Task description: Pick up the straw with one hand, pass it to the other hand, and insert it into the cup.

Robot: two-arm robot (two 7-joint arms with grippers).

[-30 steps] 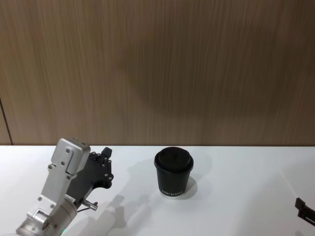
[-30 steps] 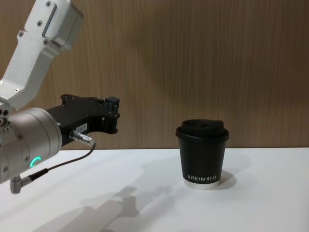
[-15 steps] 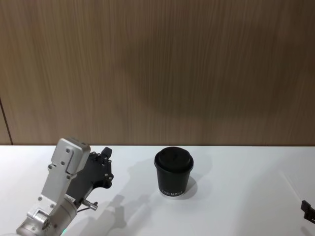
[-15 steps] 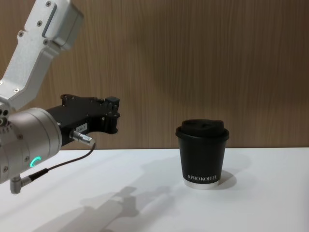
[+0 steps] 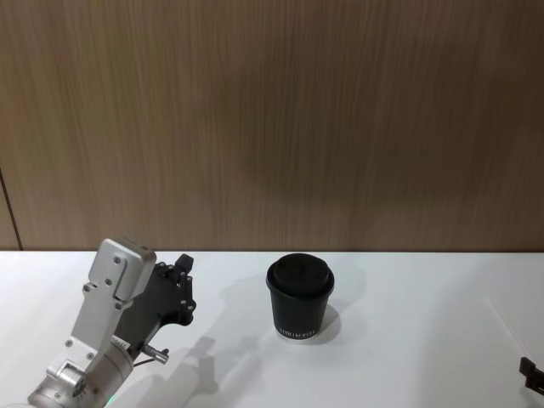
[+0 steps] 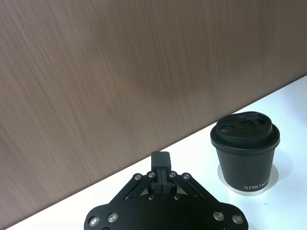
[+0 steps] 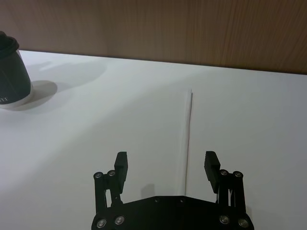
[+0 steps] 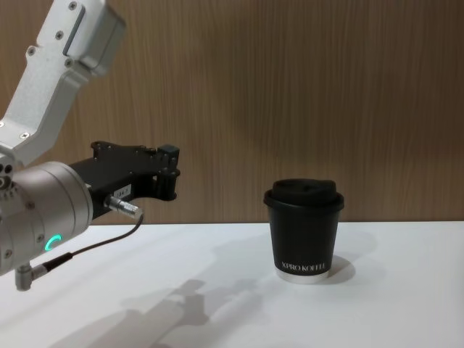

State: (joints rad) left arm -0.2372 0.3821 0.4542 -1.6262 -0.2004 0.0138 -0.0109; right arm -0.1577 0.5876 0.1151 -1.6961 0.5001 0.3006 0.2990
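The right wrist view shows the right gripper with fingers spread wide. The straw lies flat on the table, running forward from between the fingers, nearer one finger and touching neither. The cup stands well off to one side. The left wrist view shows the left gripper with fingers pressed together and empty, the cup ahead of the tips and apart from them. The chest view shows this gripper raised above the table, beside the cup.

Bright light casts soft shadows across the white table.
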